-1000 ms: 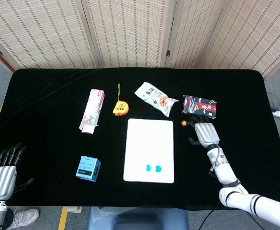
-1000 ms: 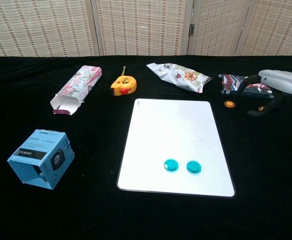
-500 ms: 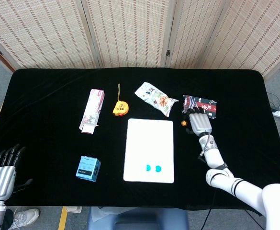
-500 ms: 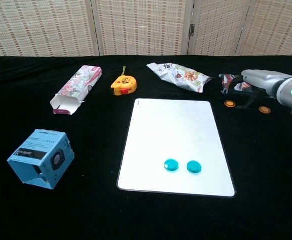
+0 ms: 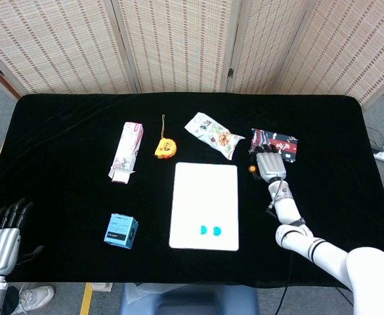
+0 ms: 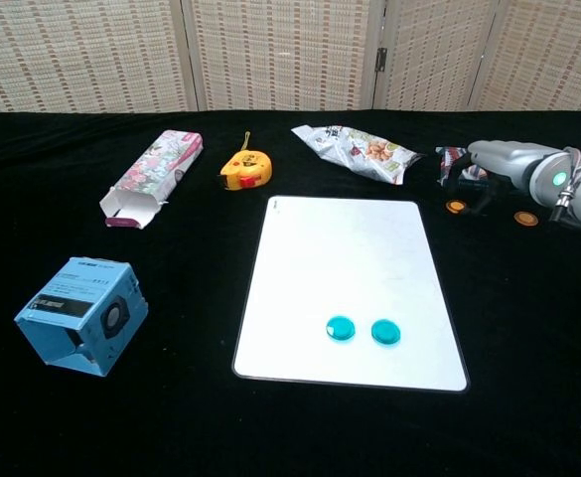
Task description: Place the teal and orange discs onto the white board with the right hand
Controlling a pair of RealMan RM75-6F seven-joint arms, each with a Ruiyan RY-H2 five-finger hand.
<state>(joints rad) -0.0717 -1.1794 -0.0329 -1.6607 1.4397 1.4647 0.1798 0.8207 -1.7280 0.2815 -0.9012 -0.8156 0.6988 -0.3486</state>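
Note:
The white board (image 5: 205, 190) (image 6: 350, 258) lies mid-table with two teal discs (image 5: 204, 230) (image 5: 216, 230) (image 6: 341, 327) (image 6: 385, 332) on its near end. One orange disc (image 5: 251, 169) (image 6: 456, 207) lies on the black cloth just off the board's far right corner. A second orange disc (image 6: 525, 218) lies further right. My right hand (image 5: 269, 164) (image 6: 497, 164) hovers palm down, its fingertips (image 6: 468, 185) reaching down right beside the first orange disc; it holds nothing. My left hand (image 5: 4, 239) hangs off the table's near left corner, fingers apart, empty.
A dark snack packet (image 5: 275, 143) lies just behind the right hand. Along the back are a crinkled snack bag (image 5: 211, 133), a yellow tape measure (image 5: 164, 147) and a pink carton (image 5: 126, 151). A blue box (image 5: 121, 230) stands left of the board.
My right hand has slid left and away from me, from over the right orange disc to the one beside the board. The discs, board and left hand have not moved.

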